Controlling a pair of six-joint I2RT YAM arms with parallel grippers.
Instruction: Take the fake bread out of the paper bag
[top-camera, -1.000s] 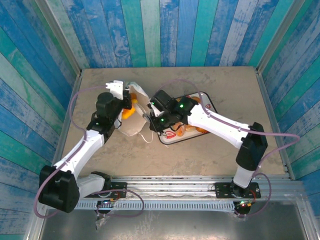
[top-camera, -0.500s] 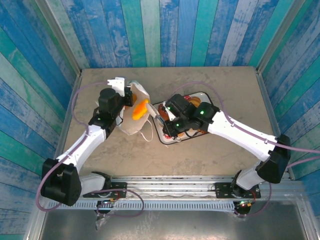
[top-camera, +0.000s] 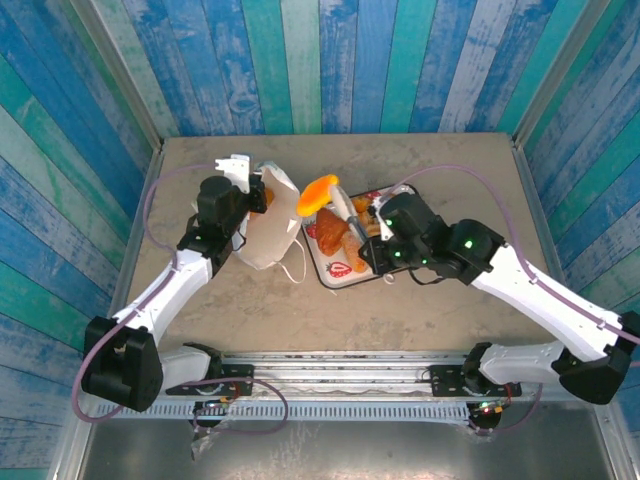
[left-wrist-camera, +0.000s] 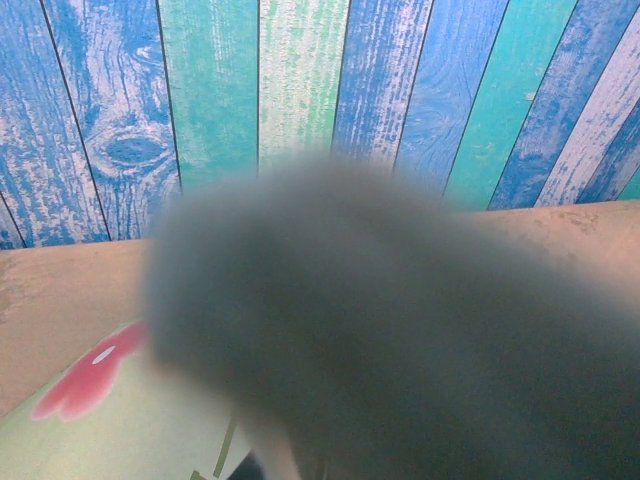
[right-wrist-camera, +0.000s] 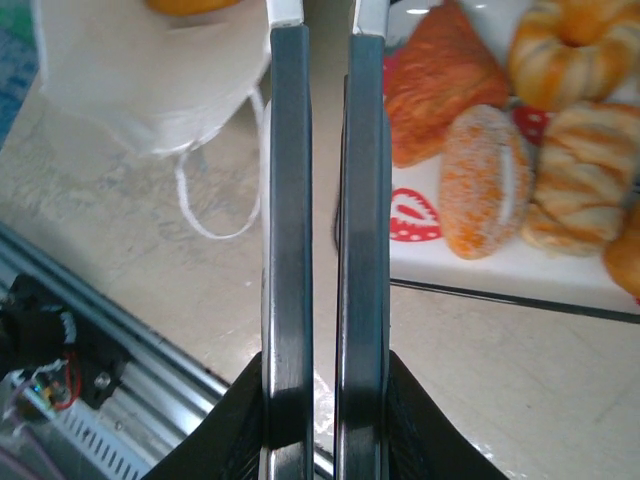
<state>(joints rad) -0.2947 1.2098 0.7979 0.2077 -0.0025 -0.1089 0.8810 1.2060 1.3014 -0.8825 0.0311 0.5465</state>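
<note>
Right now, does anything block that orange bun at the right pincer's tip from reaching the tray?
Nothing visible. The orange bun hangs clear of the bag, beside the tray; other breads lie on it.

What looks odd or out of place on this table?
One orange fake bread hangs in mid-air, pinched by the right hand, between the paper bag and the tray. The bag looks crumpled. Nothing seems spilled.

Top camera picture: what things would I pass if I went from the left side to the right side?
left gripper → paper bag → orange bread → strawberry tray → right arm
</note>
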